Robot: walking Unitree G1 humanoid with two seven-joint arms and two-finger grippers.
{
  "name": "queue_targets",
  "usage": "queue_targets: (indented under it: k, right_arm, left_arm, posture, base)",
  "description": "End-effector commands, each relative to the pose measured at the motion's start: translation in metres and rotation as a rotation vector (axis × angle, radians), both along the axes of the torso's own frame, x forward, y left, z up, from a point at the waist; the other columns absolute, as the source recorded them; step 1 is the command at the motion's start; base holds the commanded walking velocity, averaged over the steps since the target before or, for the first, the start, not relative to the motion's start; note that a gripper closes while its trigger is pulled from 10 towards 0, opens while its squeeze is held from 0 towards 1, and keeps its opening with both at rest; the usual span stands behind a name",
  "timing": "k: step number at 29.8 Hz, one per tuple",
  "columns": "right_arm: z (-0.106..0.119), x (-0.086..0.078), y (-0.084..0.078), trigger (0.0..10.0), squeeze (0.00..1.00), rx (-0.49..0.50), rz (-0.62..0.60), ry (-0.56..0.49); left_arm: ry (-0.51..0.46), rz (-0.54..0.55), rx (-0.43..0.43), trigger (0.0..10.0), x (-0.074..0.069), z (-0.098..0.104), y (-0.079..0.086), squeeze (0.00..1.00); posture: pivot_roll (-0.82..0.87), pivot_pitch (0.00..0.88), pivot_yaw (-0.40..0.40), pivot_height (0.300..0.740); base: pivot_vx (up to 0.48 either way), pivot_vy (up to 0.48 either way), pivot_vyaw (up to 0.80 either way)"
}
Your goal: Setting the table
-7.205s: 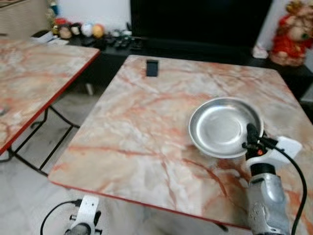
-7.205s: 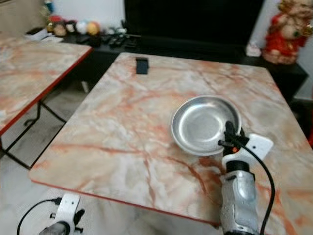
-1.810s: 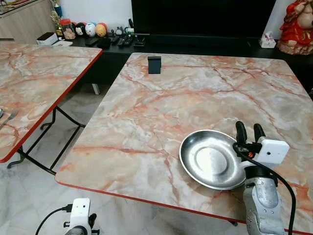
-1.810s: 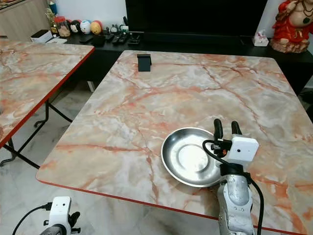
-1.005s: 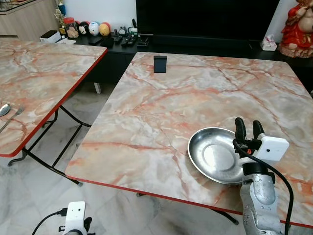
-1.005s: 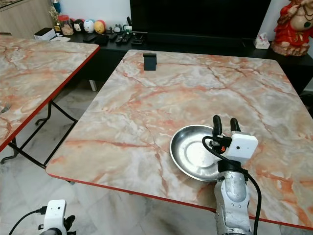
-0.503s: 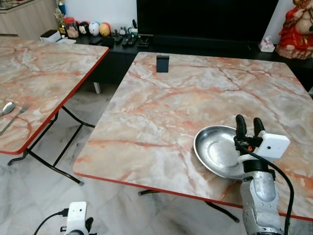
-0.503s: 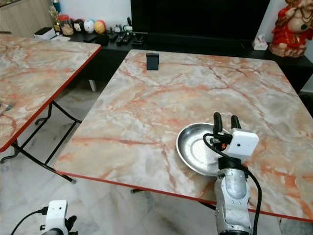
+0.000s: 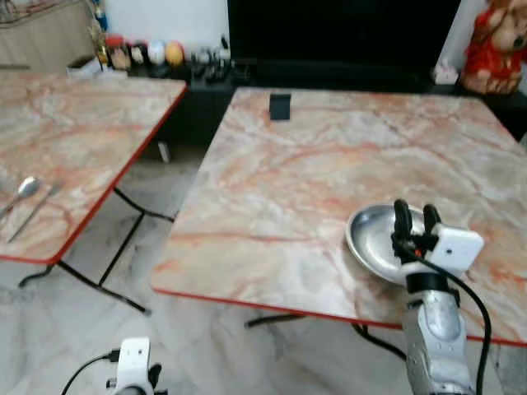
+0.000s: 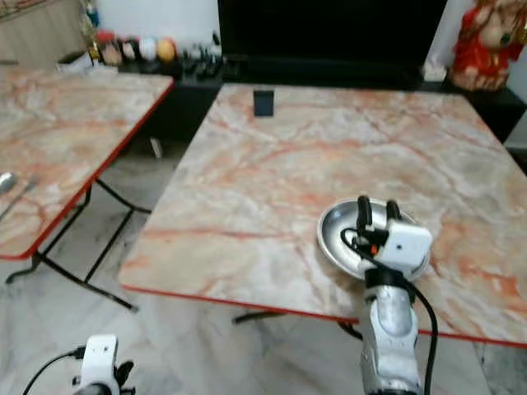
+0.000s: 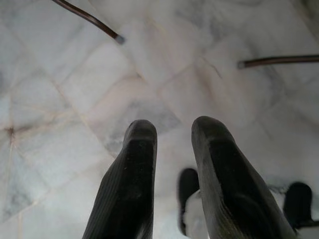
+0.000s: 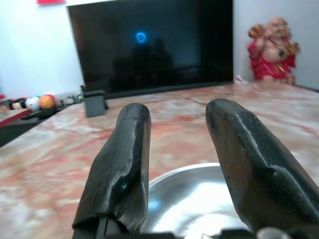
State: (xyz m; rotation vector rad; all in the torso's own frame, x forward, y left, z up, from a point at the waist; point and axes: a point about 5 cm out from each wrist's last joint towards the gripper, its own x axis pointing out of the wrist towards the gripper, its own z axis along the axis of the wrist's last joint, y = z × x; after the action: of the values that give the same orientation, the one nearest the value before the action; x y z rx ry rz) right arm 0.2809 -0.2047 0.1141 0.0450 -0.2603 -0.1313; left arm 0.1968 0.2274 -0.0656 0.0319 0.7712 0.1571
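Steel bowl (image 9: 380, 239) sat near the marble table's (image 9: 313, 173) front edge, right gripper (image 9: 409, 220) poised just above its near rim, jaws parted and empty, left gripper (image 11: 172, 144) hung over the floor, jaws apart.

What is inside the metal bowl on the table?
The metal bowl looks empty where its shiny inside shows. The right end effector and its white camera box cover the near right part, so that bit cannot be checked.

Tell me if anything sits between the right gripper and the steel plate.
Nothing visible does. The right gripper hovers open just above the near rim of the steel plate, which lies alone on that part of the marble table. The small black stand is at the far edge.
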Motion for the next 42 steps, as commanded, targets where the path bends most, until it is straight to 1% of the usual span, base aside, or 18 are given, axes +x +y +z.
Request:
queue_targets:
  k: [1, 15, 42]
  right_arm:
    - [0.0031, 0.0022, 0.0068, 10.0, 0.0, 0.01, 0.025, -0.015]
    - [0.0019, 0.0049, 0.0139, 10.0, 0.0, 0.015, 0.049, -0.013]
    - [0.0024, 0.0045, 0.0163, 10.0, 0.0, 0.012, 0.066, -0.013]
  left_arm:
    - [0.02, 0.016, 0.008, 10.0, -0.0051, -0.0016, 0.006, 0.0]
    - [0.017, 0.017, 0.007, 10.0, -0.005, -0.0015, 0.006, 0.0]
    - [0.018, 0.017, 0.004, 10.0, -0.0075, -0.0024, 0.0062, 0.0]
  posture:
    - [0.0, 0.0, -0.004, 0.724]
    - [0.0, 0.0, -0.005, 0.724]
    - [0.0, 0.0, -0.011, 0.724]
  base:
    - [0.0, 0.345, 0.0]
    - [0.0, 0.346, 0.0]
    - [0.0, 0.342, 0.0]
